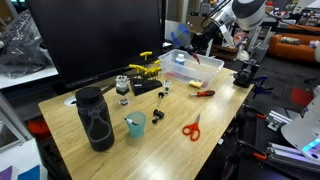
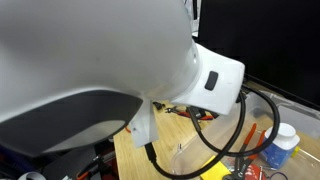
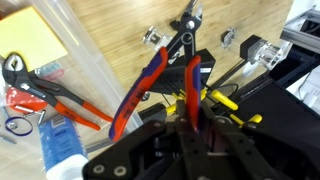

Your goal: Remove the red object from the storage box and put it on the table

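Wrist view: the gripper [image 3: 192,108] has its jaws nearly together, clamped on one handle of the red object [image 3: 150,85]. This is a pair of pliers with red and blue grips and a dark head. It hangs head-down over the bare table [image 3: 110,20], outside the box [image 3: 80,60] and just beside its clear wall. Inside the box I count one more pair of red-handled pliers [image 3: 35,88], one yellow pad [image 3: 30,40], one white-and-blue tube [image 3: 60,145] and one blue ring [image 3: 15,125]. Two small metal bits [image 3: 152,35] lie on the wood beyond the pliers' head. Some yellow-tipped pieces [image 3: 228,100] sit to the right, and their number is unclear.

In an exterior view the arm [image 1: 238,12] reaches down by the box [image 1: 195,66] at the far end of the table [image 1: 170,150]. On the table stand one dark bottle [image 1: 95,118], one teal cup [image 1: 135,124], one pair of scissors [image 1: 191,128], one slim red tool [image 1: 203,93] and a cluster of yellow items [image 1: 148,68]. The pliers are too small to pick out there.

In an exterior view the white arm [image 2: 90,50] fills most of the picture. Black cables [image 2: 235,130] and one white-capped bottle [image 2: 285,140] show past it.
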`<state>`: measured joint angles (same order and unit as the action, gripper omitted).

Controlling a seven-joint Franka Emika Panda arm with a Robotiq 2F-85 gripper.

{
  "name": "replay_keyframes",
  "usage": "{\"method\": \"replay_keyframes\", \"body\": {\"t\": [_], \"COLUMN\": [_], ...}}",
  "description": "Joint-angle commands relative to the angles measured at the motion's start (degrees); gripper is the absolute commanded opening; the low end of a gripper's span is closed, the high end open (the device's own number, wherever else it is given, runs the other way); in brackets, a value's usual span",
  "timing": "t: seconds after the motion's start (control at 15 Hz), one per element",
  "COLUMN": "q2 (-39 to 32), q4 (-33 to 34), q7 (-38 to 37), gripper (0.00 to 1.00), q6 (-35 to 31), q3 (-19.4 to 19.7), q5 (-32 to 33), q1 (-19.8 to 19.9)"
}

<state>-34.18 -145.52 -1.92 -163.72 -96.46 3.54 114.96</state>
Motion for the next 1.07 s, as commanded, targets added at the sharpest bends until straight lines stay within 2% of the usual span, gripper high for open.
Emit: {"method": "replay_keyframes", "body": {"t": [0.0, 0.2, 0.53, 1.0], "q2": [-4.1, -5.0, -3.3, 1.2], "q4": [2.5, 6.2, 12.9, 21.3], "q7": [4.2, 5.6, 6.5, 5.2], "gripper": [0.04, 0.04, 0.04, 0.04], "q6": [6.3, 10.4, 15.2, 26.7], "q3": [1.6, 6.8, 18.0, 39.7], "q5": [-1.6, -3.2, -7.2, -14.2], "q1": [-2.7, -10.0, -27.3, -49.8]}}
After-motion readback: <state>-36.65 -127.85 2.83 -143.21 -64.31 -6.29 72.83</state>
